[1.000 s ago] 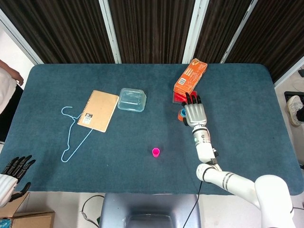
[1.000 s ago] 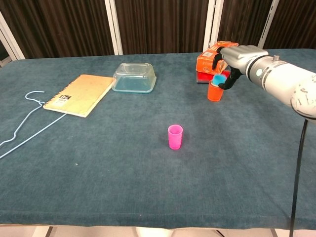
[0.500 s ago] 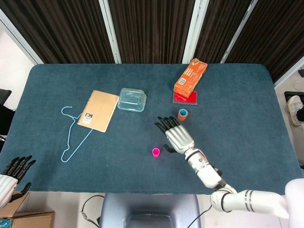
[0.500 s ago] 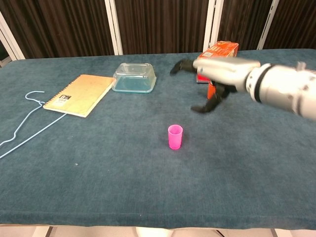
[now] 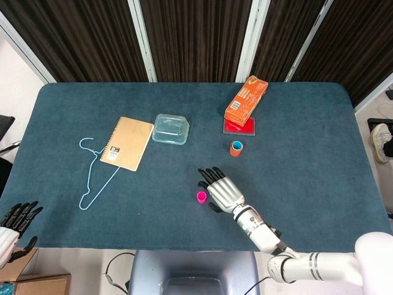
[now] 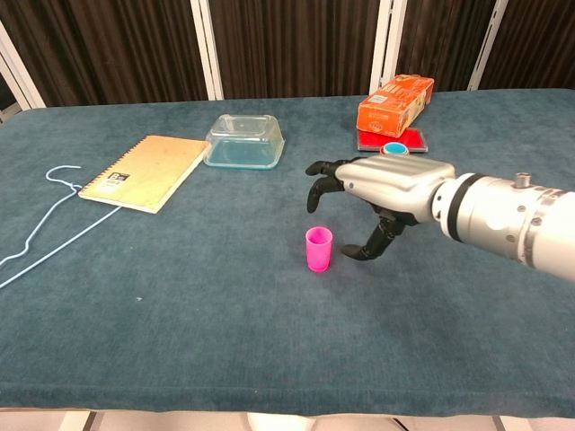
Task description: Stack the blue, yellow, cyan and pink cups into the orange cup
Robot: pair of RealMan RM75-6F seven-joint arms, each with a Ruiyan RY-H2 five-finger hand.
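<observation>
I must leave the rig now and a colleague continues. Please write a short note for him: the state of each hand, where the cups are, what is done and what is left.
Right hand: open, fingers spread, hovering just right of the small pink plastic cup, not touching it.
Left hand: open, holding nothing, off the table's near-left edge.
Small orange plastic cup: upright in front of the flat red card, with a cyan cup nested on top inside it.
Done: cyan is in; blue and yellow are not visible separately, so probably below it, but I cannot confirm.
Left: grasp the pink cup and stack it into the orange cup.
</observation>
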